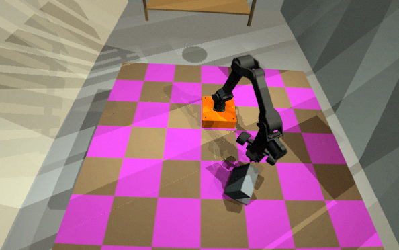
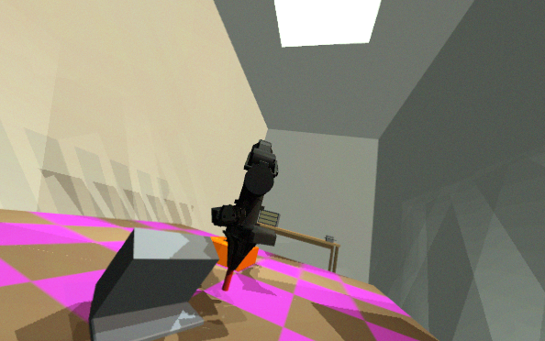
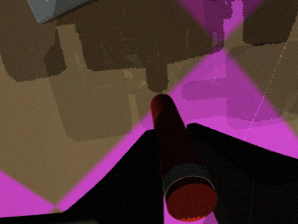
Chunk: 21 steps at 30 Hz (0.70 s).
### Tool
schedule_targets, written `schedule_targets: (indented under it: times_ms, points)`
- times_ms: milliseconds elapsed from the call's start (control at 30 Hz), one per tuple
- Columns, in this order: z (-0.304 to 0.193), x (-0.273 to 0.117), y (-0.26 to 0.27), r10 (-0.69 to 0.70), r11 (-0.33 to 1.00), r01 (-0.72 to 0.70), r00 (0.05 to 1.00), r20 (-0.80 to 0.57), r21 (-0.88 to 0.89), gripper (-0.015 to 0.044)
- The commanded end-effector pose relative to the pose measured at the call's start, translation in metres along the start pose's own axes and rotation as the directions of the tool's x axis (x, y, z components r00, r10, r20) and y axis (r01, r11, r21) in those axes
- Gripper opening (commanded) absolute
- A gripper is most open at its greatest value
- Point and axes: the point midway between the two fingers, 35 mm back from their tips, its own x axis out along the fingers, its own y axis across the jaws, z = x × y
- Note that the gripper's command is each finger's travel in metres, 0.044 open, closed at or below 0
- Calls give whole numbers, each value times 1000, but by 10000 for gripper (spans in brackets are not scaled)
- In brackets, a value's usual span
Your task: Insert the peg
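The round red peg [image 2: 228, 280] [image 3: 171, 117] has a dark band near its top end. My gripper [image 2: 233, 269] [image 3: 171, 136] is shut on it, with a finger on either side, and the top end shows between the fingers in the wrist view. The peg is near upright; its bottom end looks just above the table, but the gap is hard to judge. The grey sloped panel block [image 1: 249, 184] [image 2: 156, 284] stands close to the gripper, and its corner [image 3: 55, 6] shows in the wrist view. Its shaded face has a faint dark hole [image 1: 237, 177]. In the top view the arm hides the peg.
The orange base [image 1: 219, 117] [image 2: 220, 249] of the arm stands behind the gripper on the magenta and brown checkered table top [image 1: 138, 212]. A wooden bench [image 1: 198, 6] stands beyond the table. Shadows of the arm fall around the peg.
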Motion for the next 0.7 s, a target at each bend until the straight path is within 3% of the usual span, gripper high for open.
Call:
schedule_targets:
  times_ms: [0,333,667]
  points:
    - [1,-17,2,4,1000,-4,1000,4,-2,0]
    - [1,-56,3,0,1000,0,1000,4,-5,0]
    - [6,-55,1,9,998,-7,1000,-28,59,0]
